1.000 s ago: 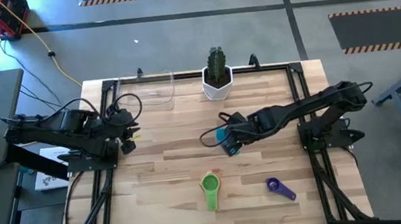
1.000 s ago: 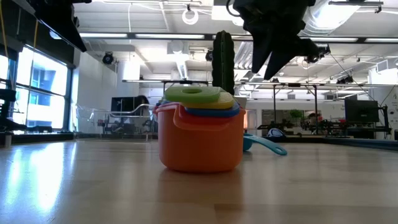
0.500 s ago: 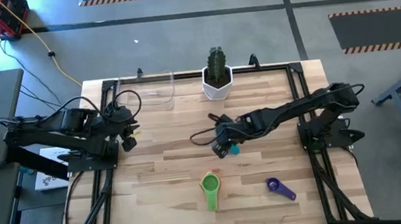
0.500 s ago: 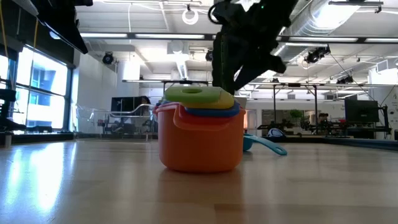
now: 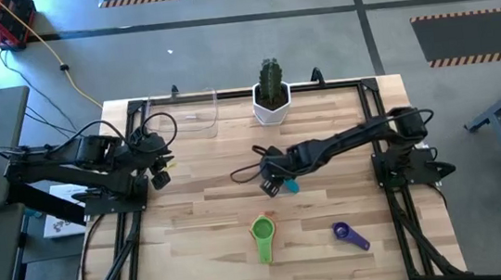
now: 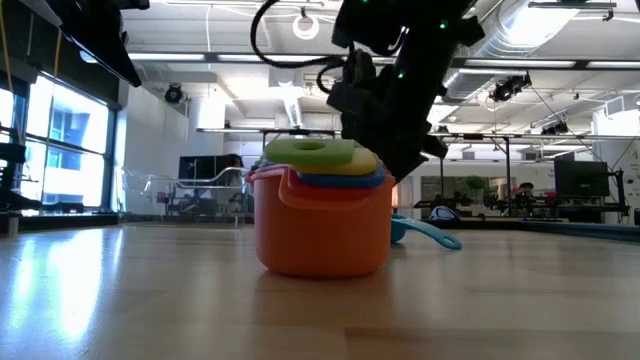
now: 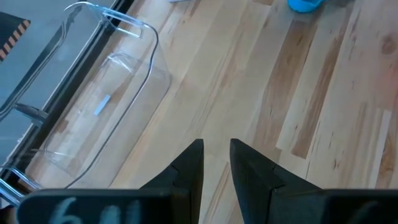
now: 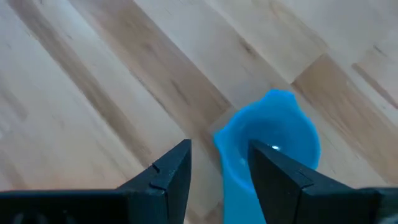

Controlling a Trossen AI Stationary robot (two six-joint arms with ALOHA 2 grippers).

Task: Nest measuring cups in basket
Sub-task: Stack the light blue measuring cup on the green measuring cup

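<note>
The blue cup (image 8: 273, 140) lies alone mid-table, apart from the green-topped stack (image 5: 262, 233) and the purple cup (image 5: 348, 235), so it likely goes next. The right gripper (image 8: 217, 163) hangs over it, jaws part open and empty, straddling its handle end. The left gripper (image 7: 216, 163), narrow and empty, waits near the basket (image 7: 93, 109) at the far-left corner.

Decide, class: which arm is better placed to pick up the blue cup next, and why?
Probably the right. Its open gripper hangs directly over the blue cup at mid-table, fingers beside its handle. The left gripper waits at the table's left edge, near the basket.
</note>
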